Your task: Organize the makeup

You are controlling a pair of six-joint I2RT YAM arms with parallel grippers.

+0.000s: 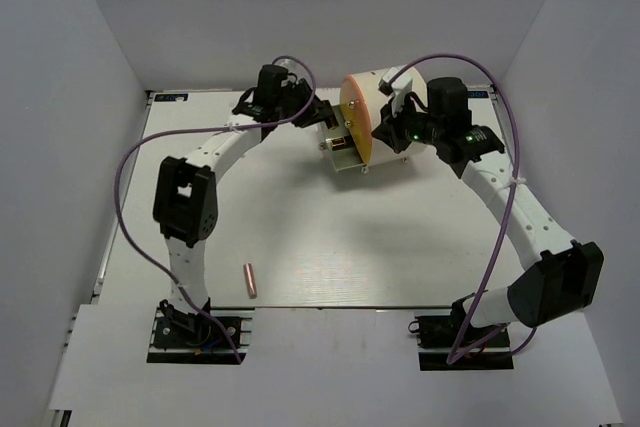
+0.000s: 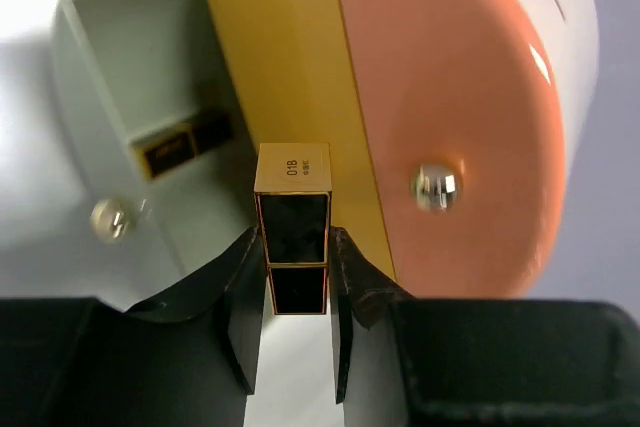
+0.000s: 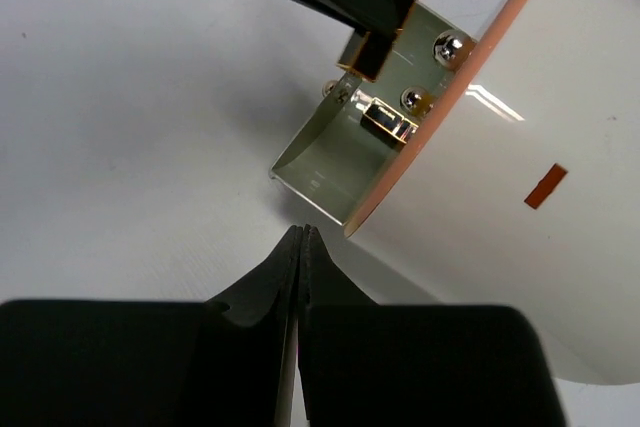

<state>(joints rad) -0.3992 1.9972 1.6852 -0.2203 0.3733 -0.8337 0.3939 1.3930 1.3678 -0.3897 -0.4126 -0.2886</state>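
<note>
left gripper [image 2: 297, 282] clamps lipstick [image 2: 293, 212] at drawer [image 2: 105, 67] edge | right gripper [image 3: 301, 239] pinched shut, empty, beside drawer | advice: lower squarely into drawer, seemingly clear of stored tube [image 2: 185, 144], before releasing

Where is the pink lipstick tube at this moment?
In the top view, the pink lipstick tube lies on the table, near-left, just right of the left arm's base.

Robot lab test cell: plain white tabletop [image 1: 400, 247] boxed in by bare pale grey panel walls [image 1: 60, 97], white-and-black jointed left robot arm [image 1: 185, 202] and matching right robot arm [image 1: 520, 212] bolted on black base plates [image 1: 230, 347] at the near edge, purple cables [image 1: 120, 197] looping.
</note>
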